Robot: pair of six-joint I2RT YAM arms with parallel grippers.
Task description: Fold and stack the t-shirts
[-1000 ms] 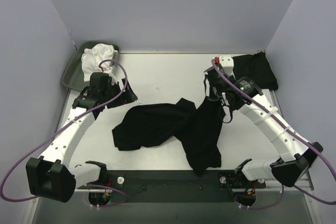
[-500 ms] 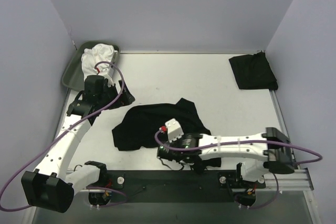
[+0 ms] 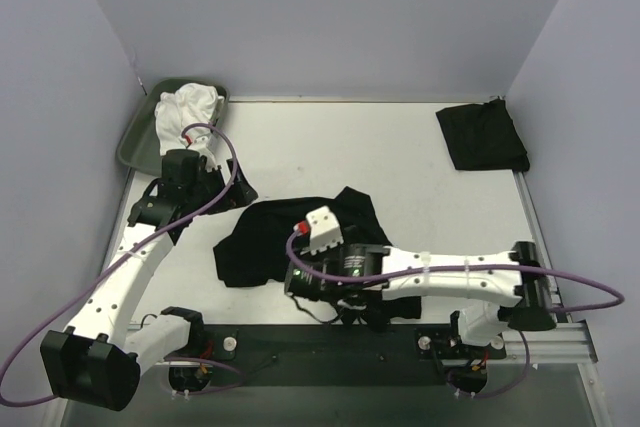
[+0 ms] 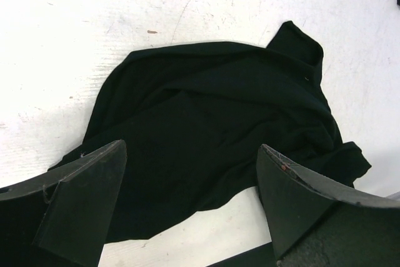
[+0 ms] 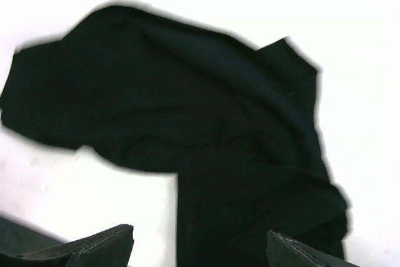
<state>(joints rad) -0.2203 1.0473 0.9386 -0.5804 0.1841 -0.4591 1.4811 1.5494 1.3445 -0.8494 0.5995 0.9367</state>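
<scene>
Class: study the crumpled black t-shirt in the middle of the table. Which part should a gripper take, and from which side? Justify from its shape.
Take the pointed flap jutting from the far edge of the crumpled t-shirt, coming straight down from above. It lies alone on the bare table, thin and flat, so the fingers can probably straddle it. The bunched middle offers no clear edge.

Bright, even light from overhead fills the sharp top view, leaving only faint, soft shadows on the white table [image 3: 330, 147]. The right wrist view is blurred all over: the shirt [image 5: 187, 123] has smeared edges, and the table around it glares to blank white. The left wrist view is crisp, though the black cloth swallows its folds.
</scene>
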